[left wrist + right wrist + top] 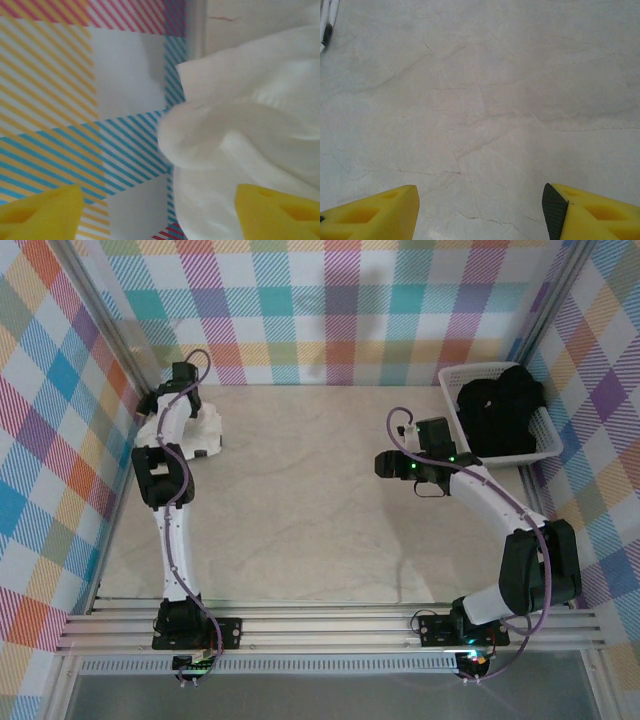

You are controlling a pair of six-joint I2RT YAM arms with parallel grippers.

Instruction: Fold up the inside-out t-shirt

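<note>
Over to the plain white short-sleeved t-shirt of thin soft cloth [208,432]: lies bunched in a soft heap well to the left of the white plastic slatted basket [452,415], right across the pale marble-patterned table [300,500] from it, tucked up against the bright checked wall. Hangs right over that heap, the left two-finger gripper with yellow fingertips [160,215], released, jaws spread wide. From the left wrist, shows rumpled white folds [250,150] bulging in from the basket side of the gap and overlapping the fingertip there, striped wall behind. Cannot tell whether cloth and fingertip actually touch. Now just left of the basket: hovers there above bare tabletop, the right yellow-tipped gripper [480,215], released too, jaws well apart, nothing but veined marble between them. Inside the basket itself, holds a crumpled black garment [500,405], piled high and well apart from the white shirt.
</note>
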